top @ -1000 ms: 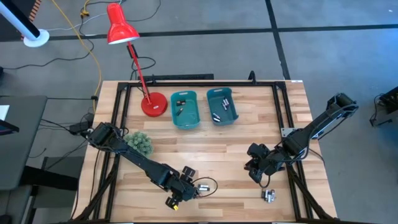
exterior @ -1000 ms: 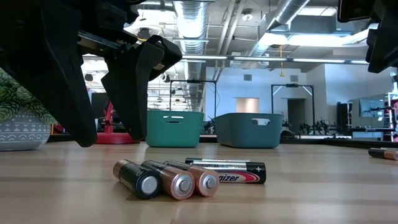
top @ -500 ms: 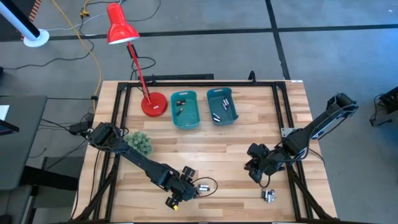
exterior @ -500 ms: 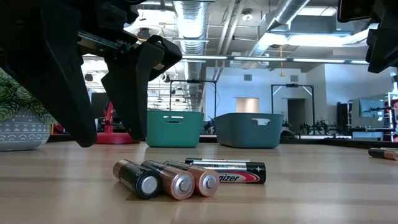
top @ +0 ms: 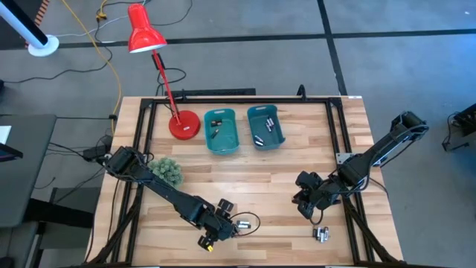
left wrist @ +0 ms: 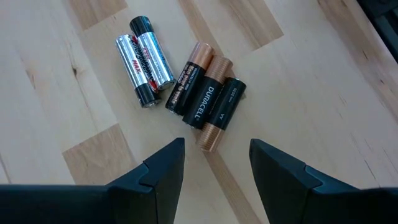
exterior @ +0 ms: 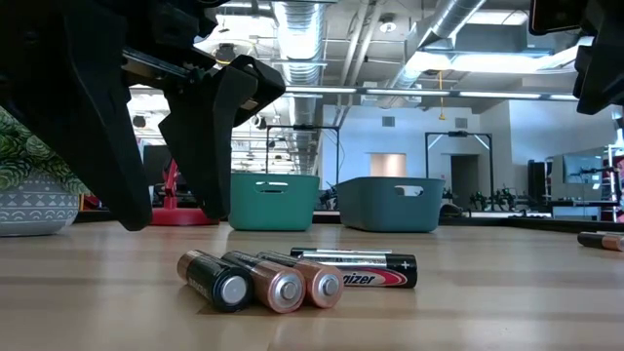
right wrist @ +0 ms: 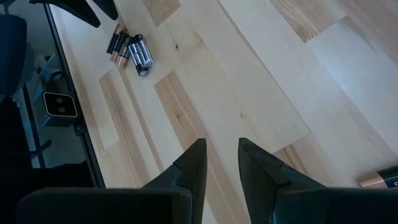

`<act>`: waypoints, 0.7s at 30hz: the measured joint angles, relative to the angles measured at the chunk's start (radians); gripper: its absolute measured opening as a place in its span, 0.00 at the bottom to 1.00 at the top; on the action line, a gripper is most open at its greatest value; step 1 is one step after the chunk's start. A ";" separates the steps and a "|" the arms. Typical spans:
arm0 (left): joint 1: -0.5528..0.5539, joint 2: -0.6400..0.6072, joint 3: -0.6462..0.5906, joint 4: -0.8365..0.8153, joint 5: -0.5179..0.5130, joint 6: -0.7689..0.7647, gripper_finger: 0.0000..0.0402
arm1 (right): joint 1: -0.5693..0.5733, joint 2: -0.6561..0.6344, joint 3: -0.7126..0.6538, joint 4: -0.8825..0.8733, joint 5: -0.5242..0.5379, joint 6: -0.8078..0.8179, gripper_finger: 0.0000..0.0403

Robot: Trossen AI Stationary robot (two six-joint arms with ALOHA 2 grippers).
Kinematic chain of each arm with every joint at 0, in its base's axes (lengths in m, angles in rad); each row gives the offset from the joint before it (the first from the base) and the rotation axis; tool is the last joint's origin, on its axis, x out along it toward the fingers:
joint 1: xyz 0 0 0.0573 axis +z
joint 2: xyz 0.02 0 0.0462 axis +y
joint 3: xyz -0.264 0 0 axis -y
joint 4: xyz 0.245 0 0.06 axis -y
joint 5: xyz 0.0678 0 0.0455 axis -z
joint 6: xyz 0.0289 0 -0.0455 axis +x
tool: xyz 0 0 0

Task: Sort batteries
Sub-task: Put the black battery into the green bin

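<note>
The left hand (left wrist: pixel 214 163) was held low over the front of the tabletop (top: pixel 245 175), its two fingers spread with nothing between them. Just ahead of it a cluster of batteries (left wrist: pixel 180 79) lay on the wood: two silver-and-black cells side by side, and touching them three copper-and-black cells packed together. In the low view the same cluster (exterior: pixel 292 276) was seen end-on, and only four cells could be counted, the rest being hidden behind the nearer ones. In the high view the cluster (top: pixel 242 224) was too small to be resolved into single cells.

The right hand (right wrist: pixel 222 163) was held over the right side of the tabletop, its fingers a little apart and empty. A copper-ended battery (right wrist: pixel 379 180) was cut off at the edge of its wrist view, so its full length could not be made out. A small group of batteries lay near the front right corner.

Two teal bins (top: pixel 220 130) stood side by side at the back of the tabletop, with small dark cells inside that were hard to make out. A red lamp (top: pixel 145 33) and a green spiky plant (top: pixel 168 171) were placed at the left. In the low view the left arm's dark bulk blocked part of the plant.
</note>
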 joint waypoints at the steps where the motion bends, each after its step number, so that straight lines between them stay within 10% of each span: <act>1: 0.000 0.000 0.000 0.000 0.000 0.000 0.44 | 0.000 0.000 0.000 0.000 0.000 0.000 0.27; 21: 0.000 0.006 0.000 0.002 0.000 -0.016 0.44 | 0.000 0.000 0.000 0.000 0.000 -0.008 0.27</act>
